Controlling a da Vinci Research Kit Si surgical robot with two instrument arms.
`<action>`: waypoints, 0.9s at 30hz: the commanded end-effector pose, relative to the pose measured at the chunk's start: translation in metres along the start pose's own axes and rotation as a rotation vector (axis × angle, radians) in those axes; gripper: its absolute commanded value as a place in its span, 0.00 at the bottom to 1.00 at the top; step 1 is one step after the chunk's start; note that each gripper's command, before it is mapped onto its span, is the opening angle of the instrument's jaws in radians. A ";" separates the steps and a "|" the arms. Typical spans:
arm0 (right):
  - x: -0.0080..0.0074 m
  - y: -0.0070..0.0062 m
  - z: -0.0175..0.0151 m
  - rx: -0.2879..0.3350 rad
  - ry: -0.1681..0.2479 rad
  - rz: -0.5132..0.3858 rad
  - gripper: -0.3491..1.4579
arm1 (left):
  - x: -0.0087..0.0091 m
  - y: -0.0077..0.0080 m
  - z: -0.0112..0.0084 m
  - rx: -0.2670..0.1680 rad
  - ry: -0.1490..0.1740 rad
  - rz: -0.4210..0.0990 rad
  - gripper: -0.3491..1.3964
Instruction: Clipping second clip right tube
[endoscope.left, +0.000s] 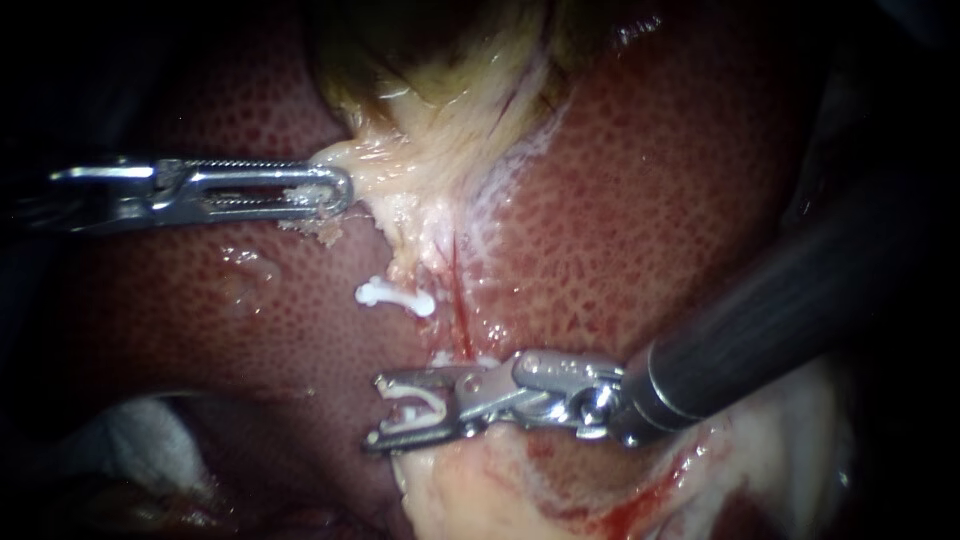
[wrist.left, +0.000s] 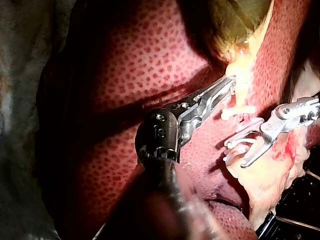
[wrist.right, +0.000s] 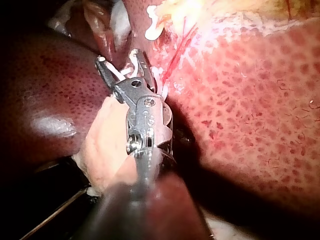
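Liver (endoscope.left: 290, 310) open between left tool's (endoscope.left: 340, 190) gallbladder (endoscope.left: 375, 158) edge, right tool's (endoscope.left: 378, 410) clip (endoscope.left: 430, 403).

light: liver (endoscope.left: 620, 200) centre bright, edges black
glare: left instrument (endoscope.left: 338, 190) steel, wet liver
shadow: deep in wrist views

Carrier = dark red mottled liver surface (endoscope.left: 640, 200). Lying directly on it: pale yellowish fatty tissue (endoscope.left: 440, 150) running down from the top, a small white plastic clip (endoscope.left: 395, 297) mid-field, and a thin red tube (endoscope.left: 462, 310) just beside the clip. A pale blood-streaked tissue flap (endoscope.left: 520, 490) overlaps the liver's lower edge.
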 end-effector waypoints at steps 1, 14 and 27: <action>0.0000 0.0000 0.0001 0.000 0.000 0.000 0.47 | 0.0000 0.0000 0.0000 0.000 0.000 0.000 0.00; 0.0003 -0.0001 0.0006 0.005 -0.001 0.000 0.47 | 0.0000 0.0000 0.0000 0.000 0.000 0.000 0.00; 0.0013 -0.0012 -0.0009 0.072 -0.018 -0.011 0.47 | 0.0000 0.0000 -0.0002 -0.001 0.000 0.000 0.00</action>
